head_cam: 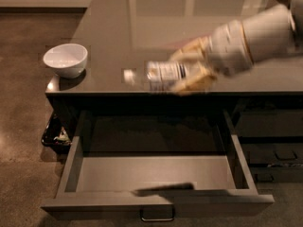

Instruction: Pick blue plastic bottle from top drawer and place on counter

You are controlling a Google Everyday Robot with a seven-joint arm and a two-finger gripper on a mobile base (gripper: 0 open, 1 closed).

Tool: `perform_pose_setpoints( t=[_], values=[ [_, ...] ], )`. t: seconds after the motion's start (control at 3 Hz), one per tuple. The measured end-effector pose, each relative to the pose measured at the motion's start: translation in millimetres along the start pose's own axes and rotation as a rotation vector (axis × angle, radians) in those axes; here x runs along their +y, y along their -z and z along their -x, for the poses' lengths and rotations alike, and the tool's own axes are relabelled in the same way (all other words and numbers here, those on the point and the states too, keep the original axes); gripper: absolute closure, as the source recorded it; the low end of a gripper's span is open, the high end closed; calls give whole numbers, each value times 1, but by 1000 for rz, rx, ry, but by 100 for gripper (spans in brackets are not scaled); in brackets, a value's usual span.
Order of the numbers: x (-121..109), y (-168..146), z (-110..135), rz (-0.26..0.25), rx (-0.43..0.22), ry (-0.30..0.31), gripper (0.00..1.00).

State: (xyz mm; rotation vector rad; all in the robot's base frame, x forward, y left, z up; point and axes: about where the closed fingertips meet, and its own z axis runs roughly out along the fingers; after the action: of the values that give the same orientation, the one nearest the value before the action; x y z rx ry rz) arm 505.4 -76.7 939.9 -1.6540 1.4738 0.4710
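Most of the job looks done. At the left, a white bowl (65,59) stands near the front corner of the table (142,27), apart from the action. Below and toward the middle, the top drawer (151,171) stands wide open with its bar handle (157,216) toward the camera. Its grey floor shows only a dark streak of shadow near the front, so I judge the lift out of the drawer finished. Above the drawer, the blue plastic bottle (163,74) lies sideways in the air, white cap pointing left toward the bowl, about level with the table's front edge. It does not touch the surface. Just right of its label, the pincer (182,72) is clamped on the bottle's body, one finger above and one below, and the arm (255,37) reaches in from the right edge. What is left, as I judge it: bring the bottle well over the table, lower it until it rests, and let go.
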Motion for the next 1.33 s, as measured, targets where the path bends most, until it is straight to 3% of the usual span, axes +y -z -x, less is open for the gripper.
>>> perform_pose_setpoints(
  t=[0.33, 0.67, 1.0, 1.33],
  values=[
    [-56, -4, 25, -1, 44, 84, 100],
    [-100, -37, 20, 28, 82, 109, 100],
    [-105, -43, 32, 27, 70, 129, 100],
    [-97, -53, 5, 2, 77, 118, 100]
  ],
)
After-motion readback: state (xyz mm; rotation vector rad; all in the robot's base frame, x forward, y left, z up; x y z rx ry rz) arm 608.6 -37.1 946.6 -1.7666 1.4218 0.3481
